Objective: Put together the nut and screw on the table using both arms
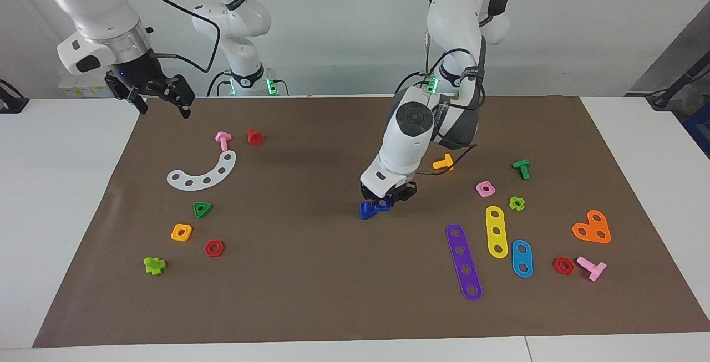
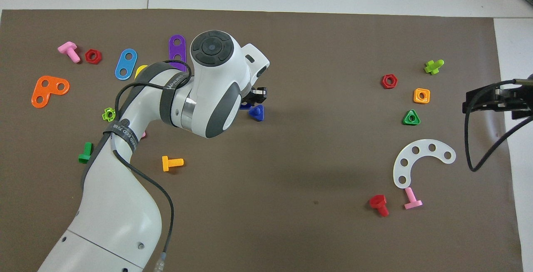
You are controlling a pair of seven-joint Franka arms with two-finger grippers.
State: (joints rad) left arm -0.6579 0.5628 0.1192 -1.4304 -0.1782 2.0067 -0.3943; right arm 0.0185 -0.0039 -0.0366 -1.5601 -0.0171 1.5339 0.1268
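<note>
Your landmark is the screw (image 1: 366, 210), standing head-down on the brown mat (image 1: 333, 295) near the middle of the table (image 1: 66, 184), shaft up.

The left gripper (image 1: 386, 200) is low, just beside the screw toward the left arm's end, fingers clamped on the nut (image 1: 383, 204). The nut sits at about shaft height; touching or not, you cannot tell.

Both parts look like light, stiff, smooth plastic, likely to slip or tip. Hold the nut by its flat edges, the screw by its triangular head.

The right gripper (image 1: 161, 93) waits over the mat's right side, well apart from the screw, fingers spread, holding nothing.

Bare mat surrounds the screw; the orange bolt (image 1: 443, 163) is the nearest loose piece.
</note>
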